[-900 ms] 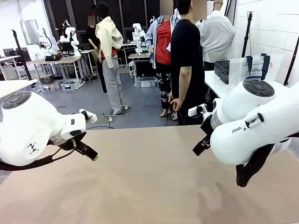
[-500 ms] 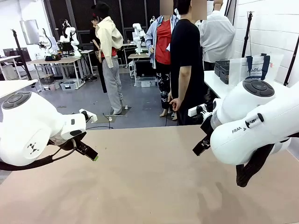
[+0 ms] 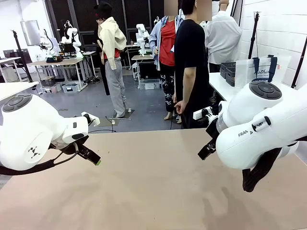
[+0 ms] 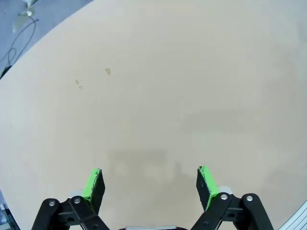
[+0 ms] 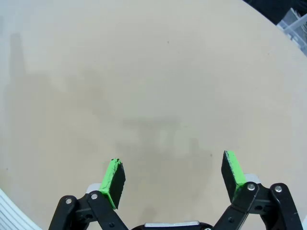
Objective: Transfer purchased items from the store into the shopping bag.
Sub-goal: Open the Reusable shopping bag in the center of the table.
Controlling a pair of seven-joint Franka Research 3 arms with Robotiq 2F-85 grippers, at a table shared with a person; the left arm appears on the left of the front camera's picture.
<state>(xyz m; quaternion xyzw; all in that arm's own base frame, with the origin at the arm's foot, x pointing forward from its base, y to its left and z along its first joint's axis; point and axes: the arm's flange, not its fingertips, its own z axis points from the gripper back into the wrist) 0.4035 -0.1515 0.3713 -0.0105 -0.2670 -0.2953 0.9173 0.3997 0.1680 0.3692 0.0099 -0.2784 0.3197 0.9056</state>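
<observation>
Two arms wait above a brown table [image 3: 153, 191] as you prepare to pack: the left gripper [image 4: 151, 184] hangs over bare tabletop at the lower left of the front view, its green pads [image 4: 95, 184] spread wide with nothing between them. The right gripper [image 5: 175, 179], at the right of that view, is just as wide and just as empty, its pads [image 5: 114, 182] framing plain tan surface. No purchase lies within reach on this table, so the step in hand reads as a ready pose ahead of the first pick. Your best course is likely to leave both sets of fingers wide and level above the surface. Hold off any descent until an item and the bag are in front of you, then bring one arm in at a time so the two do not crowd the middle. The shopping bag [image 3: 263, 71], translucent with navy handles and printed lettering, stands upright in the upper right of the front view on a white side table [image 3: 223, 84]. It sits next to dark crates [image 3: 229, 71] and behind the bulk of the right arm, which hides its base. That puts it well apart from both pairs of fingers, and farther from the left pair than from the right. A person [image 3: 191, 52] in black stands at the top centre, beyond the table's far edge, just left of the side table
</observation>
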